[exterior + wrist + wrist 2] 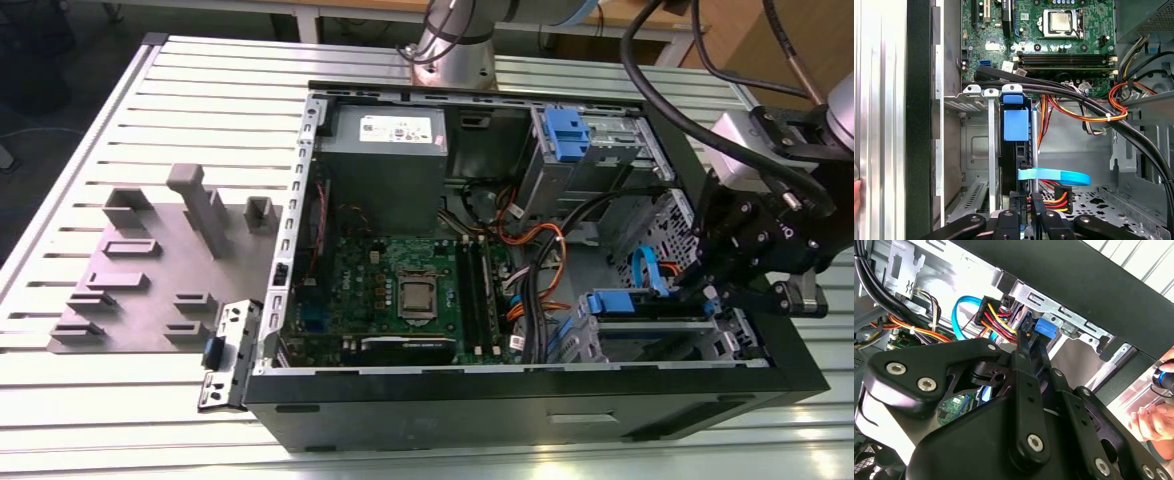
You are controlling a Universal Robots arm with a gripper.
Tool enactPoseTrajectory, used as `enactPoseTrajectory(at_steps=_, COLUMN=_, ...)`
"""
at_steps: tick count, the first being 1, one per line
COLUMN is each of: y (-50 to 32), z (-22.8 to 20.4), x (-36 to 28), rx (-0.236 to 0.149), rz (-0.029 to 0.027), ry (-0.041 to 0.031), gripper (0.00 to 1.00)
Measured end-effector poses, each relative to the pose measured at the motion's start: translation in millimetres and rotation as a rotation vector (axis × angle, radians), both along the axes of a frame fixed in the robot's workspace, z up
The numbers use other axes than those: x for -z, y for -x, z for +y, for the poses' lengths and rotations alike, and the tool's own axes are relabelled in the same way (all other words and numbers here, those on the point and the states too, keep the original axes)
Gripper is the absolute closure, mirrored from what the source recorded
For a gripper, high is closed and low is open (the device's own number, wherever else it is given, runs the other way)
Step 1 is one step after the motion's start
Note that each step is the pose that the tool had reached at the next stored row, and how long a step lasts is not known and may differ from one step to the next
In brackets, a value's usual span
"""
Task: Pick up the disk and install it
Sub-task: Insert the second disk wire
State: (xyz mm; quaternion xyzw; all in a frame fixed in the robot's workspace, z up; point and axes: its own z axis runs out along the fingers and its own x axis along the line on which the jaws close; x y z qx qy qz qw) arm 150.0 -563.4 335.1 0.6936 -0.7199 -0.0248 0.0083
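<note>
one pincer [1025, 212] | nearly closed | gripping disk [1015, 150] edge in bay

exterior view: high, angled down over whole open computer case [534, 390] | first wrist view: close, looking into drive bay, motherboard [1054, 30] beyond | second wrist view: close behind end effector [1026, 347] | shared: drive bay

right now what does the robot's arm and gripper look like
The gripper is matte black, built of flat linkage plates with rounded ends joined by silver screws, seen close up in the second wrist view. Thick black cables loop over to its wrist. The arm's base column is silver-grey metal.
</note>
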Motion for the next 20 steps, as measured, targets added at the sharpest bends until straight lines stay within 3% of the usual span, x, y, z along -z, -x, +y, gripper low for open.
enactPoseTrajectory(at_steps=8, y=-0.1, z=0.0, x=0.0, rx=0.0, rz=0.0, ry=0.0, gripper=0.78)
enactPoseTrajectory(at_steps=9, y=-0.1, z=0.0, x=0.0, rx=0.0, rz=0.0, ry=0.0, gripper=0.84)
enactPoseTrajectory(at_steps=17, y=-0.2, z=0.0, x=0.0, rx=0.0, rz=0.0, ry=-0.0001, gripper=0.83)
enactPoseTrajectory(at_steps=18, y=-0.2, z=0.0, x=0.1, rx=0.0, rz=0.0, ry=-0.0001, gripper=0.76)
enactPoseTrajectory(at_steps=20, y=-0.2, z=0.0, x=0.2, rx=0.0, rz=0.0, ry=-0.0001, gripper=0.76)
